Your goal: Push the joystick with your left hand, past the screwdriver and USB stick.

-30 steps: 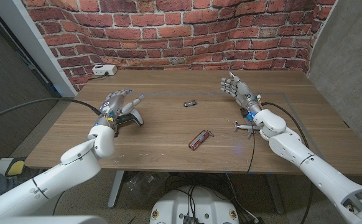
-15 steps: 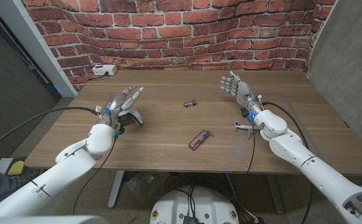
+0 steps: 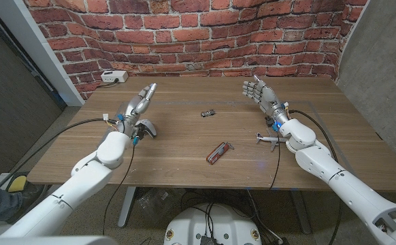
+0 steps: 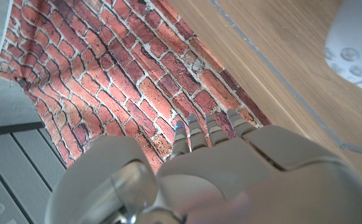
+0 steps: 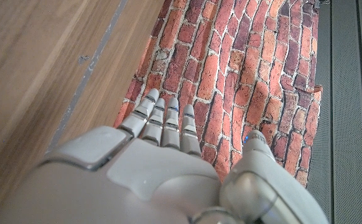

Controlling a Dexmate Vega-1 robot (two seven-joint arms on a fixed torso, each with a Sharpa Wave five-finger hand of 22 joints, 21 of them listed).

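Reaching forward with fingers straight and holding nothing, the left robot hand [image 3: 138, 107] hangs just above the white joystick [image 3: 145, 128] near the table's [image 3: 184, 146] left side, well apart from the USB stick [image 3: 207, 113], screwdriver [image 3: 219, 152] and open right robot hand [image 3: 260, 94].

The back of the left hand [image 4: 193, 174] sits at six o'clock, pale grey, its fingers [image 4: 196, 134] held straight and close together, reaching toward twelve and holding nothing. Beyond the fingertips runs the red brick wall [image 4: 106, 68], slanting from eleven o'clock down past centre. The wooden table [image 4: 280, 56] lies from one to four o'clock — a thin grey line crossing it. A white object with round buttons [image 4: 355, 46] shows at three o'clock.
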